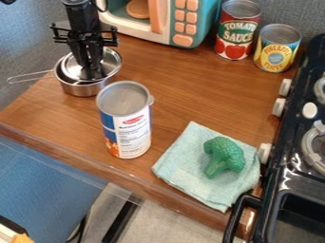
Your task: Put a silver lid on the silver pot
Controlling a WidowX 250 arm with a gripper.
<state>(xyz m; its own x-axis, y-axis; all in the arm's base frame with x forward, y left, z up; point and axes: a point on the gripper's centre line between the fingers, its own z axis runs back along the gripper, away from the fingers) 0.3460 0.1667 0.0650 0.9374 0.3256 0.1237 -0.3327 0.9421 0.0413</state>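
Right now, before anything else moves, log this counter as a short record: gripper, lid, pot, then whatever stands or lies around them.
gripper: at the pot's mouth, over the lid
silver lid: in the gripper, over the pot; not seated
silver pot: far left of counter, wire handle pointing picture-left
blue-and-white canister: upright, nearer the camera than the pot
toy broccoli: on the folded teal cloth
folded teal cloth: beside the black stove
toy microwave: back edge
label-wrapped cans: two, upright, right of microwave
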